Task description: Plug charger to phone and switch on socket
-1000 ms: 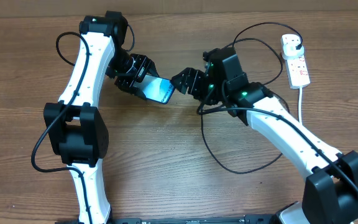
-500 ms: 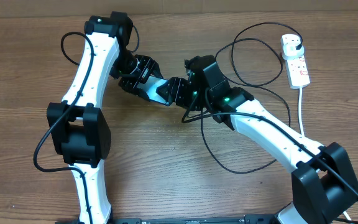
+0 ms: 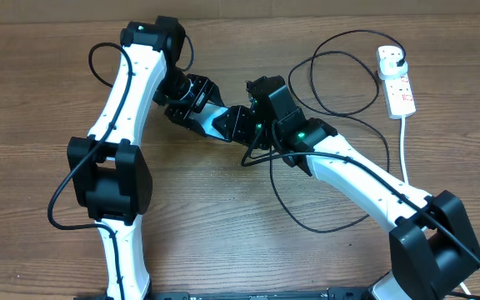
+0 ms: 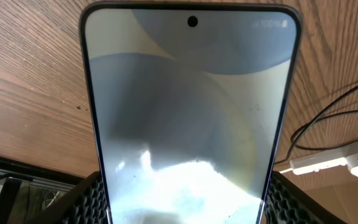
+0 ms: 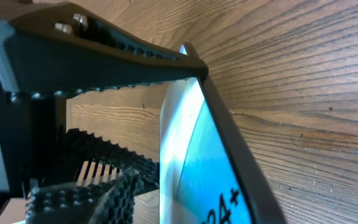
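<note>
The left pincer [image 4: 187,200] is closed on the sides of the phone [image 4: 188,112], holding it tilted above the surface [image 3: 40,100] so its free end meets the right pincer [image 3: 238,123]; whether that one grips the charger [image 3: 323,231] I cannot tell. The socket [image 3: 396,81] lies well apart

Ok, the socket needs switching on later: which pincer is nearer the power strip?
Right. The right pincer is at one end of the phone, with the white power strip farther right; the left pincer, gripping the phone, is on its other side, farther away.
</note>
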`<move>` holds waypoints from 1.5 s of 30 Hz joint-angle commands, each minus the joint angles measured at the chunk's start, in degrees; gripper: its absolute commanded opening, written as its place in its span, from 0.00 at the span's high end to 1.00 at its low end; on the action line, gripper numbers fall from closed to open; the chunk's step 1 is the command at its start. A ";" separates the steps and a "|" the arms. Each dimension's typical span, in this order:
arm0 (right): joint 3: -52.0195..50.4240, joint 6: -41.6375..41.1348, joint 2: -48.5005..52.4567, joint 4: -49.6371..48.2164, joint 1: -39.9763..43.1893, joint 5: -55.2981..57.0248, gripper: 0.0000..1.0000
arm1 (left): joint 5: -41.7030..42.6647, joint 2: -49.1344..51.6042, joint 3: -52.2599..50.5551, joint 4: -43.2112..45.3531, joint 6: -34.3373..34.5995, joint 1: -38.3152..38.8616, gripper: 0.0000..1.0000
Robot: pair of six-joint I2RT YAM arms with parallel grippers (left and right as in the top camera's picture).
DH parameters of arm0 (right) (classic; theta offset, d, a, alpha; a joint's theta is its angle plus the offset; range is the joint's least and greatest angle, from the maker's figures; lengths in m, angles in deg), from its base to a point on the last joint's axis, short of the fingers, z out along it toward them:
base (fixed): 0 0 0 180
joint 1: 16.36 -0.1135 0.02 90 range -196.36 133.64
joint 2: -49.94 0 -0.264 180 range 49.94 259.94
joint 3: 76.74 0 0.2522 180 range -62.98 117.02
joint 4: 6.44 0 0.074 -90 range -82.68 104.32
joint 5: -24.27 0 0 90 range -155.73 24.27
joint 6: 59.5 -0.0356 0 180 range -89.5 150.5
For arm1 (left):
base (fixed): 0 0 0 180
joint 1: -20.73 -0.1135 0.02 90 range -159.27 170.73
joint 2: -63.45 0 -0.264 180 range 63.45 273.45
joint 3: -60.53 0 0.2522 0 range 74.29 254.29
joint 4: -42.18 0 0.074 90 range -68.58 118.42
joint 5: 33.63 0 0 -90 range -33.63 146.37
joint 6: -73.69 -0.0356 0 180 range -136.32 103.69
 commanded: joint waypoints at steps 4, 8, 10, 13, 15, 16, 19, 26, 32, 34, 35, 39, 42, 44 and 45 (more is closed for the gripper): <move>0.96 -0.90 1.92 -0.57 -0.22 0.55 0.69 | 1.38 -0.17 1.53 -0.26 0.59 0.76 0.96; 0.96 -0.92 2.27 -0.59 -0.22 0.55 0.75 | 1.14 -0.17 1.53 -0.22 0.59 0.72 0.96; 0.96 -0.92 2.36 -0.59 -0.22 0.57 0.76 | 1.16 -0.17 1.53 -0.09 0.57 0.74 0.96; 0.98 -0.92 2.36 -0.61 -0.22 0.57 0.77 | 1.16 -0.17 1.53 -0.02 0.59 0.74 0.96; 0.98 -0.92 2.36 -0.72 -0.22 0.59 0.80 | 1.16 -0.17 1.53 -0.02 0.57 0.74 0.96; 0.98 -0.92 2.36 -0.83 -0.22 0.59 0.81 | 1.18 -0.17 1.53 -0.02 0.57 0.74 0.96; 0.98 -0.92 2.36 -1.40 -0.22 0.57 0.82 | 1.16 -0.17 1.53 -0.04 0.57 0.74 0.96; 0.98 -0.92 2.36 -1.92 -0.22 0.55 0.89 | 1.16 -0.17 1.53 -0.04 0.57 0.74 0.96; 0.98 -0.92 2.36 -1.95 -0.22 0.55 0.94 | 1.18 -0.17 1.53 -0.04 0.55 0.74 0.96; 0.98 -0.92 2.36 -1.95 -0.22 0.57 0.96 | 1.16 -0.17 1.53 -0.04 0.55 0.74 0.96; 0.98 -0.90 2.36 -1.95 -0.13 0.59 0.96 | 1.14 -0.17 1.53 -0.02 0.55 0.72 0.96; 0.98 -0.85 2.36 -1.90 0.85 0.59 0.96 | 0.87 -0.17 1.53 -0.04 -0.28 0.13 0.96; 0.98 -0.72 2.36 -1.86 2.32 0.57 0.96 | 0.90 -0.17 1.53 -0.02 -3.30 -0.90 0.96; 0.98 -0.68 2.34 -1.81 3.56 0.57 0.96 | 0.96 -0.17 1.53 0.74 -7.58 -1.79 0.96; 0.98 -0.70 2.34 -1.81 4.11 0.57 0.96 | 0.98 -0.17 1.53 1.42 -10.27 -2.16 0.95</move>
